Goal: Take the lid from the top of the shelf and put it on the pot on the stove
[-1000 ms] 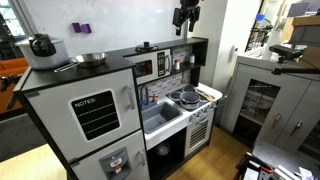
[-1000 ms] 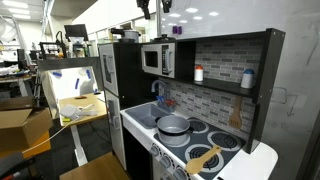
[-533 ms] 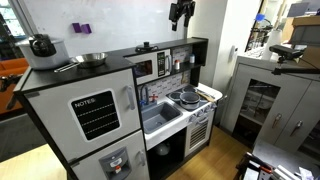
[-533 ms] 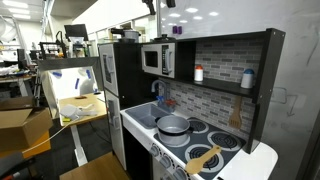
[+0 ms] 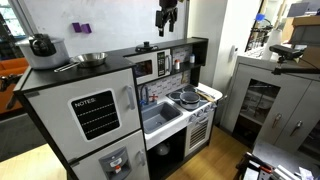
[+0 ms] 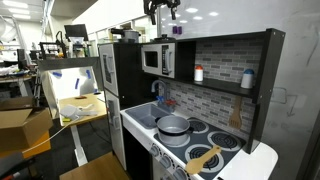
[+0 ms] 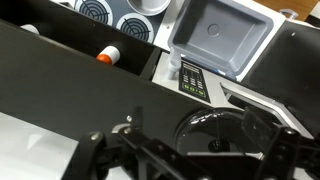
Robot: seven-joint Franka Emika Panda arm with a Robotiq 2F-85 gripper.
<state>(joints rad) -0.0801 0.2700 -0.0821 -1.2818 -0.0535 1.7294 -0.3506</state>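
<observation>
the gripper [image 5: 167, 20] is hanging wide open and empty above the shelf [image 5: 185, 42], seemingly lining up over the lid [image 5: 145, 46] lying on top, while the pot [image 5: 188, 97] is sitting uncovered on the stove [image 5: 200, 128].

Arm [image 5: 167, 8] up hi, wrist ptd down, jaws spread wide.

Your exterior views are bright and evenly lit; ceiling lights [image 6: 48, 10] glare up-left of the shelf [image 6: 200, 62]. In the wrist view, the gripper [image 7: 190, 152] looks dark and blurred.
</observation>
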